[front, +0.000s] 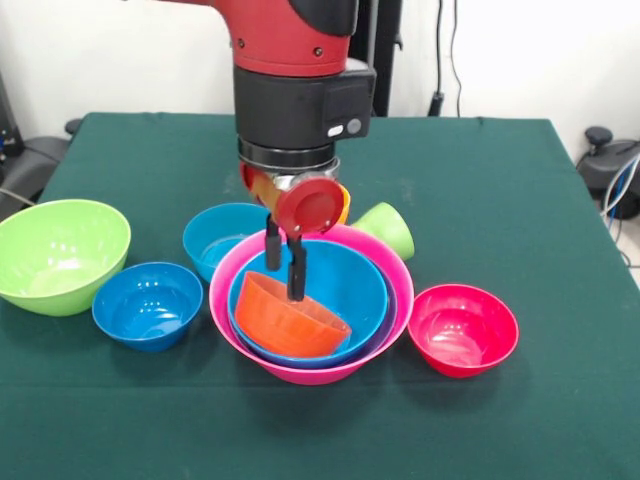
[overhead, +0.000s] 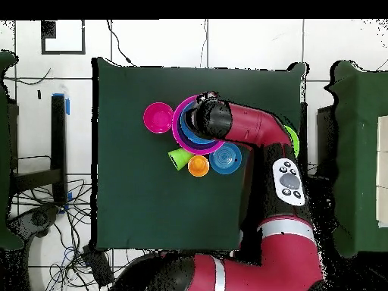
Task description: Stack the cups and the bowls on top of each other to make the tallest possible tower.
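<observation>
The tower's base is the big pink bowl (front: 310, 372) (overhead: 180, 129), with a purple bowl (front: 385, 325) and a sky blue bowl (front: 350, 285) nested inside. An orange bowl (front: 295, 320) lies tilted in the blue one. My gripper (front: 285, 283) points down into the stack. Its fingers (front: 297, 270) straddle the orange bowl's back rim, wide open. The orange cup (front: 344, 205) (overhead: 198, 166) stands behind my wrist. The lime green cup (front: 387, 230) (overhead: 179, 158) lies on its side next to it. In the overhead view my arm hides the gripper.
A large lime green bowl (front: 60, 255) (overhead: 292, 136) and a dark blue bowl (front: 147, 305) sit left of the stack. A teal bowl (front: 220, 240) (overhead: 226, 158) is behind it. A red-pink bowl (front: 462, 330) (overhead: 158, 118) sits to the right. The green table (front: 500, 200) has edges all round.
</observation>
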Tool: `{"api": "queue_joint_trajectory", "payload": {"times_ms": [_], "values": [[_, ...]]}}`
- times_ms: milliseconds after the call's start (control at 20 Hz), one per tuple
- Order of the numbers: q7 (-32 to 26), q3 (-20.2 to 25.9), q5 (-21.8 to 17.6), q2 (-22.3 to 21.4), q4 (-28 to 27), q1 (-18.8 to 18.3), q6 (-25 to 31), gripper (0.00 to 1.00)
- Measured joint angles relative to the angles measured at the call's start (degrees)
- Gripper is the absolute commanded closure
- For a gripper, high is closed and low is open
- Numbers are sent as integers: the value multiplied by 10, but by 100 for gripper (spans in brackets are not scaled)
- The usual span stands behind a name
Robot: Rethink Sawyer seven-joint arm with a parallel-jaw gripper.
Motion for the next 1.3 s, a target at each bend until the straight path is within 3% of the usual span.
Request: {"api": "queue_joint_trajectory", "payload": {"times_ms": [300,550,900,1300], "values": [[-1,1,-28,13,-32,-1,-2,0],[-28,28,-63,-5,-34,-23,9,0],[-134,84,-95,-56,-23,-70,41,0],[-334,194,-131,-115,20,-149,43,0]]}}
